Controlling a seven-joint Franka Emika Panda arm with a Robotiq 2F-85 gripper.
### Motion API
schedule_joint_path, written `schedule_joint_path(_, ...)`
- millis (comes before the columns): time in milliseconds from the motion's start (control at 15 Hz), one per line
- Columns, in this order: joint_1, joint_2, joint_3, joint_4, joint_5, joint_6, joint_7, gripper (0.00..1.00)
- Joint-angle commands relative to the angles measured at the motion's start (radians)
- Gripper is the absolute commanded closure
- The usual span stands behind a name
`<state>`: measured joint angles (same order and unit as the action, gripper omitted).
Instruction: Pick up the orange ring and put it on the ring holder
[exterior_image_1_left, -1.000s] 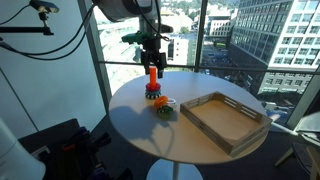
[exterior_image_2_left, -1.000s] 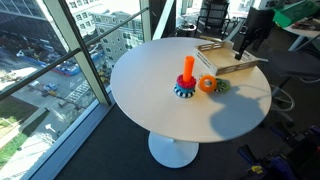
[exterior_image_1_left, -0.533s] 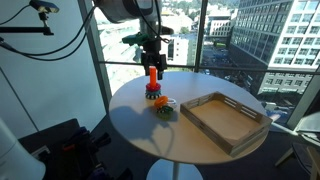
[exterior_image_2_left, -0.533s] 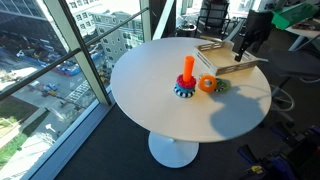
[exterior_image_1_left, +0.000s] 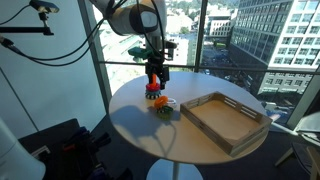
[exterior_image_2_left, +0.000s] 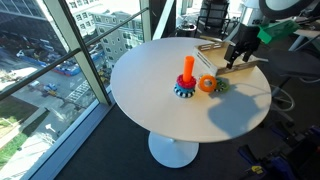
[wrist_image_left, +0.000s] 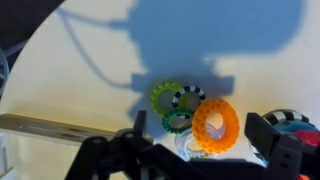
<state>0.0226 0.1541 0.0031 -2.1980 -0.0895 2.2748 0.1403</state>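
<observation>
The orange ring lies tilted on a small pile of rings on the white round table; it also shows in an exterior view. The ring holder, an orange peg on a dark striped base, stands just beside the pile. In the wrist view only its base shows, at the right edge. My gripper is open and empty, above the pile, with its fingers either side of the orange ring. It shows in both exterior views.
A yellow-green ring, a black-and-white ring, a dark green ring and a clear ring make up the pile. A large wooden tray sits on the table beside it. Windows surround the table.
My gripper has come down and moved over toward the pile of rings. The rings and the holder have not moved.
</observation>
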Motion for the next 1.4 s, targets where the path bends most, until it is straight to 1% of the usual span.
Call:
schedule_joint_path(0,0.006,0.077,-0.008,0.04,-0.026,0.045,0.016,0.0)
schedule_joint_path(333,0.021,0.165,-0.019,0.061,-0.061,0.128,0.032,0.0)
schedule_joint_path(733,0.042,0.279,-0.03,0.124,-0.058,0.189,0.029,0.0)
schedule_joint_path(1333,0.069,0.394,-0.044,0.229,-0.048,0.202,0.028,0.0)
